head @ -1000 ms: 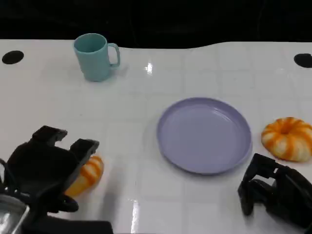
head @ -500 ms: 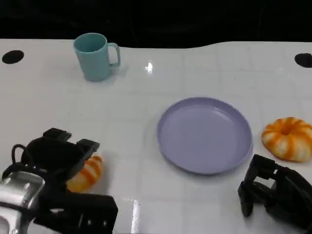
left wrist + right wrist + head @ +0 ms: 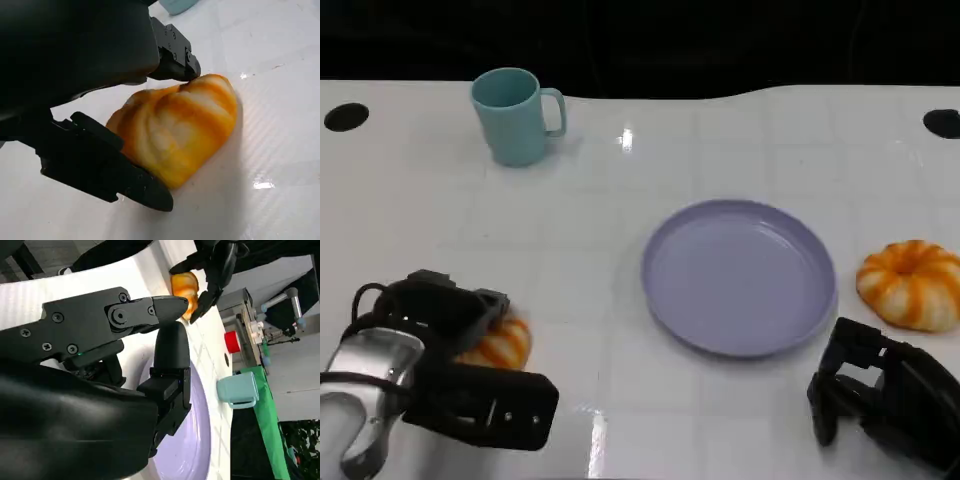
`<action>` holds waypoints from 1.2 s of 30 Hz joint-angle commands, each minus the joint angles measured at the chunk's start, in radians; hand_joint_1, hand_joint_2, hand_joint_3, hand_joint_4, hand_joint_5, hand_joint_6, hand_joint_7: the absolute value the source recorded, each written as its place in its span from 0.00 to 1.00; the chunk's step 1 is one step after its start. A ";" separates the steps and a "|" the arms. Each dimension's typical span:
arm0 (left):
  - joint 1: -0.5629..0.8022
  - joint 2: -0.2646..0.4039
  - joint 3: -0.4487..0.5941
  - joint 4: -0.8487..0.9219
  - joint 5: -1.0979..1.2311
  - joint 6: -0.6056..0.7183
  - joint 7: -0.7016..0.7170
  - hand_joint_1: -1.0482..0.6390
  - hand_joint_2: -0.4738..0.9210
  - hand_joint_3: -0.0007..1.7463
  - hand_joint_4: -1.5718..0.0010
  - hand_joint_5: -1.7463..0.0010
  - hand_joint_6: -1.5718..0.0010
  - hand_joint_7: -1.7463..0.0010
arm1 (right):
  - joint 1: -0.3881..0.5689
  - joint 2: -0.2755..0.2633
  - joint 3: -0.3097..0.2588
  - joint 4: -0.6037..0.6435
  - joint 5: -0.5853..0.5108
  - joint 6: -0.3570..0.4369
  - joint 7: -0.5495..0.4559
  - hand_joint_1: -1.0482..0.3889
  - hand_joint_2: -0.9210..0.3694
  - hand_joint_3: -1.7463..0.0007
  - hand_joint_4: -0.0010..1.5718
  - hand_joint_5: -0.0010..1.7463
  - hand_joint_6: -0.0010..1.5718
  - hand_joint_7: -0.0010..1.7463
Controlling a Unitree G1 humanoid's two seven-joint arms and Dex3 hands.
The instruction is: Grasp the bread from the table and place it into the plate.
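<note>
While the left hand (image 3: pixel 435 320) sits low at the near left of the white table (image 3: pixel 620 180), its black fingers are open on either side of a piece of orange striped bread (image 3: pixel 498 343). In the left wrist view, one finger (image 3: pixel 172 52) touches the top of the bread (image 3: pixel 175 135) and another finger (image 3: pixel 100 167) lies along its other side, but the hand is not grasping it. The bread rests on the table, well apart from the purple plate (image 3: pixel 738 275), which sits in the middle with nothing on it.

The right hand (image 3: pixel 875 390) is at the near right, just in front of the plate's edge. Its fingers are curled in and hold nothing. A second round orange bread (image 3: pixel 912 283) lies on the table just beside the plate, on the right, near that hand but not touching it. A light blue mug (image 3: pixel 515 115) stands upright at the far left, with its handle pointing to the right.
</note>
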 commanded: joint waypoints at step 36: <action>-0.203 -0.120 0.067 0.328 -0.386 -0.390 0.704 0.53 0.48 0.79 0.42 0.00 0.42 0.00 | -0.005 -0.011 -0.027 0.030 0.027 0.029 0.035 0.33 0.00 0.90 0.48 1.00 0.46 0.85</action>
